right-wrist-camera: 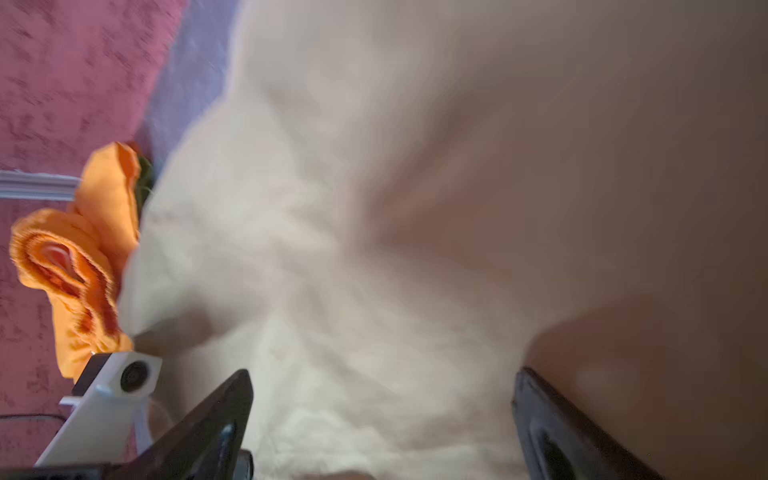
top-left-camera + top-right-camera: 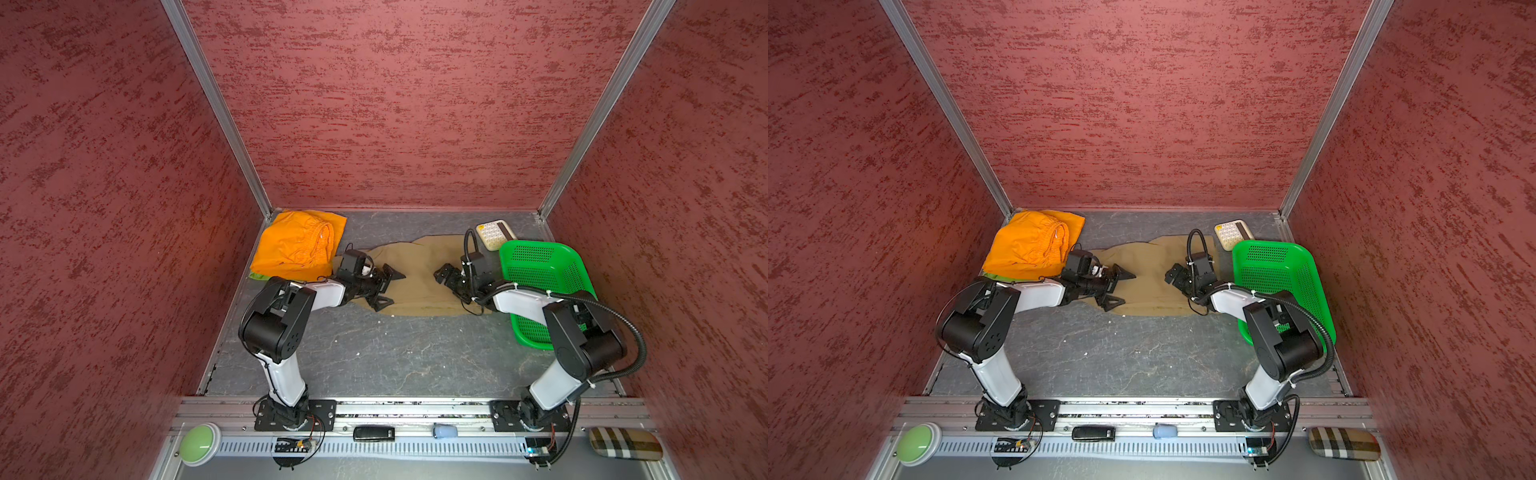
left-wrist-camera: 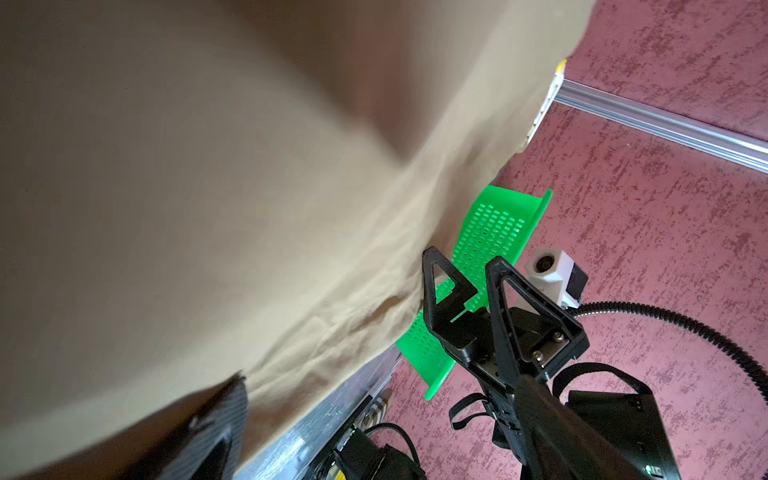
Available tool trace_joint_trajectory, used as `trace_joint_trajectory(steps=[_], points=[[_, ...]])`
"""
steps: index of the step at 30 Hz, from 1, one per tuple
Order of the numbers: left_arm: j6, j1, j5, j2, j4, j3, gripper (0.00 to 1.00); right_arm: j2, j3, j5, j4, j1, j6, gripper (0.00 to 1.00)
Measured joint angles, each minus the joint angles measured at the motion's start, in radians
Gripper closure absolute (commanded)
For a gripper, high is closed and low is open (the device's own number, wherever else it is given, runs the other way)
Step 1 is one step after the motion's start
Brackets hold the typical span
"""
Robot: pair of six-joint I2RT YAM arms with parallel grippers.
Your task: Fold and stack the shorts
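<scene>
The khaki shorts (image 2: 419,274) (image 2: 1154,270) lie spread flat across the back middle of the table. My left gripper (image 2: 394,289) (image 2: 1122,287) hovers open over their left part, holding nothing. Facing it over their right part, my right gripper (image 2: 445,282) (image 2: 1177,284) (image 1: 382,395) is open too, with only tan cloth (image 1: 332,249) between its fingers. The orange shorts (image 2: 297,245) (image 2: 1032,243) (image 1: 83,249) sit folded in the back left corner. A sliver of the lime green shorts (image 2: 258,275) (image 2: 994,275) shows under them. Tan cloth (image 3: 208,187) fills much of the left wrist view.
A green perforated basket (image 2: 540,266) (image 2: 1279,266) (image 3: 486,232) stands at the right, partly under my right arm. A small keypad device (image 2: 492,232) lies behind it. Red walls close in three sides. A green button (image 2: 199,444) and a plaid case (image 2: 625,444) lie on the front rail.
</scene>
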Motion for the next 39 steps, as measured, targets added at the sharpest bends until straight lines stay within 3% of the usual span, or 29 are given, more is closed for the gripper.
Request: trace_joint_trajectory(steps=[9,13,16,20,23,25,30,39], points=[[0.022,0.053,0.046,-0.059,0.090,-0.131,0.01,-0.116,-0.135,-0.016,0.037,-0.066,-0.040,0.01],[0.079,0.035,0.013,-0.102,-0.027,-0.106,0.01,-0.128,-0.075,0.015,-0.070,-0.077,-0.087,0.01],[0.208,0.019,-0.080,-0.163,-0.265,0.009,0.01,-0.132,0.023,0.040,-0.145,-0.077,-0.134,0.01],[0.466,0.021,-0.317,-0.277,-0.529,0.241,0.01,-0.119,0.187,0.060,-0.196,-0.077,-0.208,0.01],[0.631,0.086,-0.459,-0.337,-0.634,0.331,0.01,-0.087,0.260,0.062,-0.200,-0.077,-0.249,0.01],[0.706,0.170,-0.489,-0.335,-0.675,0.341,0.01,-0.058,0.278,0.061,-0.202,-0.077,-0.267,0.01],[0.809,0.324,-0.486,-0.237,-0.742,0.259,0.01,0.028,0.281,0.041,-0.219,-0.077,-0.287,0.01],[0.834,0.307,-0.428,-0.149,-0.764,0.180,0.00,0.050,0.245,0.018,-0.222,-0.077,-0.316,0.01]])
